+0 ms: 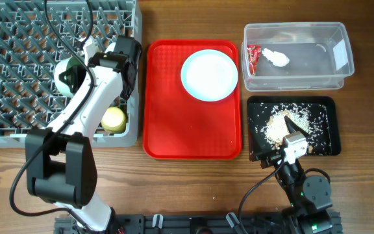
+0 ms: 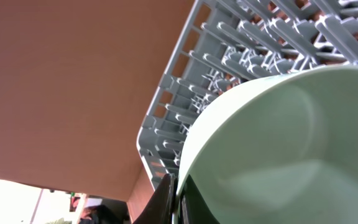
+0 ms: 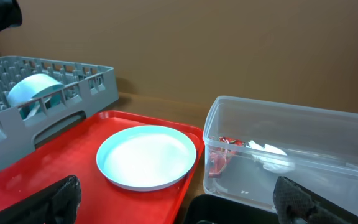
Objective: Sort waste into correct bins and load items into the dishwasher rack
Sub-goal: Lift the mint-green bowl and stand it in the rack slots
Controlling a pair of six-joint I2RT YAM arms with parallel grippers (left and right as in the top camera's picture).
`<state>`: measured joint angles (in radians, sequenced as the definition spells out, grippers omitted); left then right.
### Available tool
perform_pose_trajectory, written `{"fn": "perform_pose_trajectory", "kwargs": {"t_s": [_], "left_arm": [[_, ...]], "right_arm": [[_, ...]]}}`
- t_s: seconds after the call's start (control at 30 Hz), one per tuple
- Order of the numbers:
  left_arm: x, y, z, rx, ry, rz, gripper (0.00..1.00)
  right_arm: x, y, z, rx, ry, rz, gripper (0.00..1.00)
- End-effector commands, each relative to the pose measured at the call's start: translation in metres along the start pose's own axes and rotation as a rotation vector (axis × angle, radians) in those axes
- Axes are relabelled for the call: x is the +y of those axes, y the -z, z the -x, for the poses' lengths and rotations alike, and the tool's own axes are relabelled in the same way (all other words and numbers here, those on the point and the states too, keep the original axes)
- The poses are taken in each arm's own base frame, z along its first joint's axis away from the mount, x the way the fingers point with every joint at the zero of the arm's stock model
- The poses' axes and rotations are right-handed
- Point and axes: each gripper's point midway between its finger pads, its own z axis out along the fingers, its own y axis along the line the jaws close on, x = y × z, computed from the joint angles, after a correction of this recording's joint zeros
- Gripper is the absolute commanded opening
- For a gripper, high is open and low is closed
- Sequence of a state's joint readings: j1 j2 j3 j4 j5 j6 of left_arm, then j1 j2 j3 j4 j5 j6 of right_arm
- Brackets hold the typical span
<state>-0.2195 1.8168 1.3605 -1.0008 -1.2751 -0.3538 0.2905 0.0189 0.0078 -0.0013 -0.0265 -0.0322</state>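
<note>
Right at my left fingertips, the jaws are clamped on the rim of a pale blue-green bowl (image 2: 278, 143), so up close my left gripper (image 2: 178, 198) sees basically nothing but bowl. Just behind it are the grey pegs of the dishwasher rack (image 2: 241, 43). The bowl is over the rack, but I can't tell if it's touching the pegs. The little yellow-green cup (image 1: 113, 119) sits in the rack's near right corner, beside my arm.

tubwatcher: ok and the other side lol?

me: My right gripper (image 3: 182, 200) is spread wide with nothing in it, hovering at the near end of the black tray (image 1: 328, 140), which has the rice-y crumbs (image 1: 279, 125) in it. Next out, the round blue plate (image 3: 146, 157) lies flat on the red tray (image 3: 86, 152). Beside that, the clear tub (image 3: 328, 124) has the red wrapper (image 3: 219, 158) and the crumpled napkin (image 3: 271, 157) side by side inside. Farthest back is the plain brown wall.
</note>
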Motion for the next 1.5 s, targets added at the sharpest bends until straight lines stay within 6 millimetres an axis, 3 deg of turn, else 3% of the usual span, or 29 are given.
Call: {"fn": "perform_pose_trajectory", "kwargs": {"t_s": [0.0,0.17,0.33,0.63,1.07,1.47], "left_arm": [[0.006,-0.003,0.003,-0.023,0.009,0.065,0.04],[-0.01,0.021,0.009,-0.081,-0.01,0.025,0.04],[-0.012,0.019,0.006,-0.082,-0.073,0.057,0.04],[0.001,0.021,0.012,-0.119,-0.102,0.14,0.04],[0.002,0.004,0.005,-0.062,-0.099,0.133,0.04],[-0.035,0.018,-0.007,-0.058,-0.198,0.039,0.04]], "right_arm": [[0.001,0.001,0.003,-0.016,0.014,0.012,1.0],[0.001,0.001,0.003,-0.016,0.014,0.011,1.0],[0.001,0.001,0.003,-0.016,0.014,0.011,1.0],[0.001,0.001,0.003,-0.016,0.014,0.011,1.0],[0.001,0.001,0.003,-0.016,0.014,0.011,1.0],[0.001,0.001,0.003,-0.016,0.014,0.011,1.0]]}}
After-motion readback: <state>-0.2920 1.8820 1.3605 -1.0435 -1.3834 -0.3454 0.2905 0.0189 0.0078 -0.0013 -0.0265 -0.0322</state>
